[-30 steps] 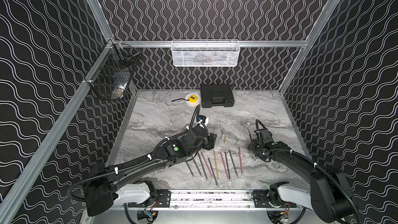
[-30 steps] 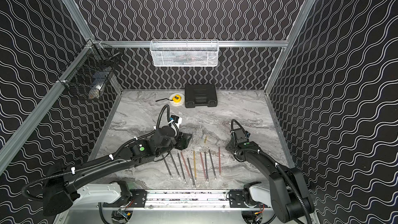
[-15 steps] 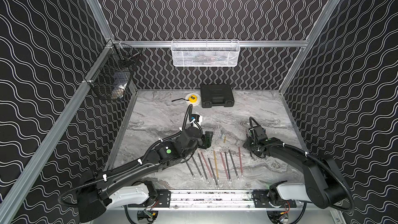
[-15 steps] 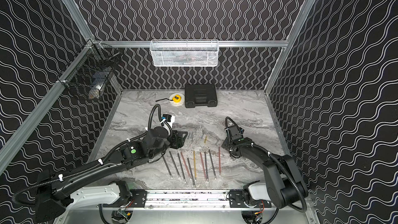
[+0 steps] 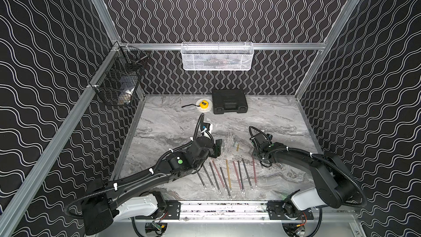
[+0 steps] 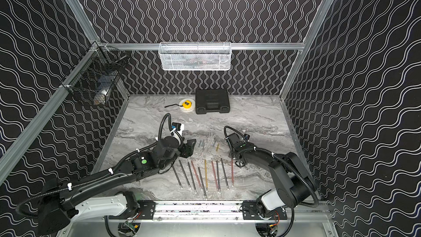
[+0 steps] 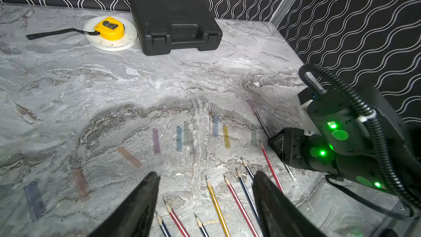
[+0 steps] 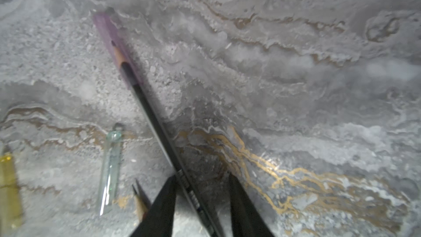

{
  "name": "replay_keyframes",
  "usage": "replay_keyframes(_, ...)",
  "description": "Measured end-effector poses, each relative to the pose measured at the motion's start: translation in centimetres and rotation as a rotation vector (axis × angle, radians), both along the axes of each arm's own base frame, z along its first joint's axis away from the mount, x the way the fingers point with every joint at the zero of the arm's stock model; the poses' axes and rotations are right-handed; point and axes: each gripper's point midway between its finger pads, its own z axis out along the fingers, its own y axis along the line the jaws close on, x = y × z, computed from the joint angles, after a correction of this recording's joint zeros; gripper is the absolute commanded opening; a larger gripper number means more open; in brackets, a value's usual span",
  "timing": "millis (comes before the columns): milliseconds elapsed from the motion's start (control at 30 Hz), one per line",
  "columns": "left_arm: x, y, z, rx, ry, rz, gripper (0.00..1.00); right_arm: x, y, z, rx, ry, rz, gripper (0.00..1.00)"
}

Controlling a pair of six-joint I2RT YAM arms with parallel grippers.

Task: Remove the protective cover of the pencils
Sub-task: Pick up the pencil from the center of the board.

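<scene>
Most of the thin black, red and yellow wooden pencils (image 5: 228, 174) are lying bare-tipped in a row on the grey marbled tabletop (image 7: 91, 87). Their short translucent tinted caps (image 7: 179, 139) are lying loose just beyond them. One black pencil (image 8: 159, 131) is still wearing its purple cap (image 8: 111, 35), so the task looks nearly finished. The right pincer (image 8: 201, 178) is straddling this pencil, partly apart and not yet clamping. The left pincer (image 7: 206, 174) is hovering wide and empty.
</scene>
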Motion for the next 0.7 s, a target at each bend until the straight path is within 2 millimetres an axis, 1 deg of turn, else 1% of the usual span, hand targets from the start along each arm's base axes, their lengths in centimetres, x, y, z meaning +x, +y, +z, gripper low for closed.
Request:
replay_keyframes(200,0.1,-0.3,-0.5,0.012,0.011,-0.008,0.69,0.3,0.0,-0.3,-0.011,-0.017,-0.004,0.23)
replay_keyframes(333,0.0,-0.5,-0.3,0.007,0.012,-0.019,0.70,0.6,0.2,-0.3,-0.002,-0.035,-0.003,0.22)
replay_keyframes(367,0.0,-0.5,-0.3,0.006,0.012,-0.021,0.70,0.7,0.3,-0.3,0.002,-0.040,-0.003,0.23)
replay_keyframes(433,0.0,-0.5,-0.2,0.003,0.011,-0.023,0.70,1.2,0.5,-0.4,0.011,-0.055,-0.002,0.29)
replay_keyframes(500,-0.1,-0.5,-0.1,0.000,0.009,-0.024,0.70,1.8,1.0,-0.5,0.019,-0.068,0.003,0.30)
replay_keyframes(533,-0.1,-0.5,0.0,-0.001,0.008,-0.024,0.70,2.2,1.2,-0.6,0.021,-0.076,0.006,0.29)
replay_keyframes(700,-0.1,-0.5,0.0,-0.003,0.008,-0.027,0.70,3.6,1.9,-0.6,0.042,-0.121,0.010,0.15)
